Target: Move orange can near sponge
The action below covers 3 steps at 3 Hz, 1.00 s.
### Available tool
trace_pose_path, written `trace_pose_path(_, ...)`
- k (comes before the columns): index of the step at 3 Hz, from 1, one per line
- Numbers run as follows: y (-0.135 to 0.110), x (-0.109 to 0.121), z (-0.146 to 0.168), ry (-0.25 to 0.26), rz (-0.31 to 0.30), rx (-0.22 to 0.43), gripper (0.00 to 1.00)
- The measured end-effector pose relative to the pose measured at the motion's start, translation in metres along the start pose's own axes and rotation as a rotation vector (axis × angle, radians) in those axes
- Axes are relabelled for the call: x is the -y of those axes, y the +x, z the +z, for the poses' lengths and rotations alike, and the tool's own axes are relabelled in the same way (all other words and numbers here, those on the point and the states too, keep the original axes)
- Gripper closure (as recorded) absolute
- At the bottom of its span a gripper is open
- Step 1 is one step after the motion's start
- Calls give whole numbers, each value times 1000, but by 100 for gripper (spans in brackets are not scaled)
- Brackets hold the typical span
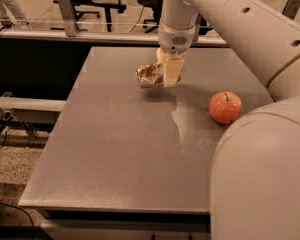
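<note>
The orange can [149, 75], dented silver with orange-brown print, is held on its side between the cream fingers [173, 71] of my gripper [166, 70]. The gripper is shut on it at the far middle of the grey table [115, 149], with the can at or just above the surface. The arm comes down from the upper right. Only the sponge's left edge shows; the gripper and wrist cover the rest at the table's far edge behind the can.
A round orange-red apple [225, 107] with a stem sits on the table's right side. My arm's large cream link [260, 174] fills the lower right. A metal rail [65, 34] and chair legs stand beyond the table's far edge.
</note>
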State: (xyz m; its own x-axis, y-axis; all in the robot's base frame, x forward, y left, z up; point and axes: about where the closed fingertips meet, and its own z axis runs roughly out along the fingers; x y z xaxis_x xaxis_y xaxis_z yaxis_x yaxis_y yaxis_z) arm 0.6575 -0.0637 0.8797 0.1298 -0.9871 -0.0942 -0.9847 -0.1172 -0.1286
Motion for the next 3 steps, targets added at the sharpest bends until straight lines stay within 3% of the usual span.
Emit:
trace_pose_path(2, 73, 18, 2, 27, 125, -6, 100)
trace_pose_path(3, 87, 28, 11, 32, 155, -8, 84)
